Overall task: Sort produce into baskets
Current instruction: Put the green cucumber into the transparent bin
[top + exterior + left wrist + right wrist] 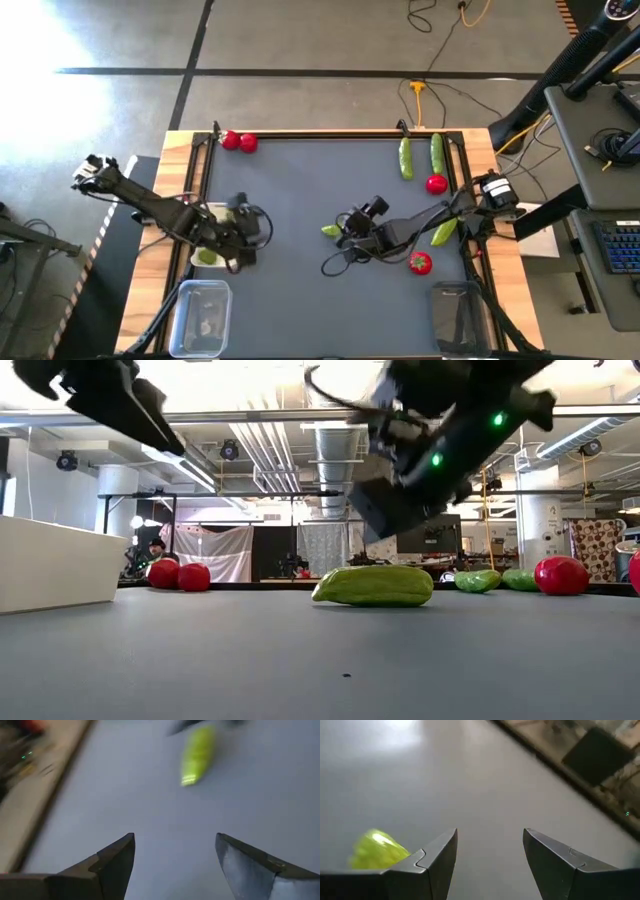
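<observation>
My right gripper (346, 228) (490, 832) is open and empty, held above the mat mid-table. A long green cucumber-like piece (330, 231) (375, 585) (376, 851) lies on the mat just beside its fingertips, untouched. My left gripper (260, 228) (175, 837) is open and empty at the right edge of the white tray (212, 212), pointing toward that same piece (197, 755). A light-green piece (207, 257) lies in the tray. Two red pieces (239, 142) sit at the far edge.
Two green cucumber-like pieces (405, 158) (437, 152), two red pieces (436, 184) (420, 262) and another green piece (443, 232) lie on the right side. Clear tubs stand at the near left (203, 318) and near right (458, 315).
</observation>
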Available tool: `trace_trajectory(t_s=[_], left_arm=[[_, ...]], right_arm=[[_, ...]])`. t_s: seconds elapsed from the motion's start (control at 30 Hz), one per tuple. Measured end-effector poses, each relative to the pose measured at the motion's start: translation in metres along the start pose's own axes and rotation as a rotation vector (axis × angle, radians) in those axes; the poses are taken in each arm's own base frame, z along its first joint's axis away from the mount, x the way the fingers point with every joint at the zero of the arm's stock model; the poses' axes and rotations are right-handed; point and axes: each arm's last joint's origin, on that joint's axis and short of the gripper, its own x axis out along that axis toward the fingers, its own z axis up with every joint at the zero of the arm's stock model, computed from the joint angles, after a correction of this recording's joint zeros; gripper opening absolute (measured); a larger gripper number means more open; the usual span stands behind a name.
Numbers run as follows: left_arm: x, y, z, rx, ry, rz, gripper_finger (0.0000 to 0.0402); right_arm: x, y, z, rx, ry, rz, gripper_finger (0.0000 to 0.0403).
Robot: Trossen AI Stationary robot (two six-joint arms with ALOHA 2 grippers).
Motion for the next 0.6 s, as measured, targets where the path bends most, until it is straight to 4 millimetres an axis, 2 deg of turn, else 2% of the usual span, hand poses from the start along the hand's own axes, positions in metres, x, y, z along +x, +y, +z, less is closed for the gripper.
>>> trace_trajectory(t_s=[0.17,0.27,0.4,0.6], left_arm=[[0.031,-0.024,-0.014,0.051,-0.126,-0.208,0.0259],[0.048,-0.032,-0.027,0.057,-0.14,-0.212,0.0259],[0.069,-0.042,-0.043,0.064,-0.129,-0.214,0.0259],[0.094,-0.059,-0.046,0.051,-0.126,-0.212,0.0259]], right_arm=[[0.021,-0.014,-0.015,0.057,0.153,0.057,0.0219],[0.026,-0.017,-0.02,0.134,0.208,0.101,0.0219],[0.026,-0.013,-0.021,0.171,0.198,0.171,0.0219],[0.025,-0.004,-0.012,0.204,0.135,0.286,0.0219]])
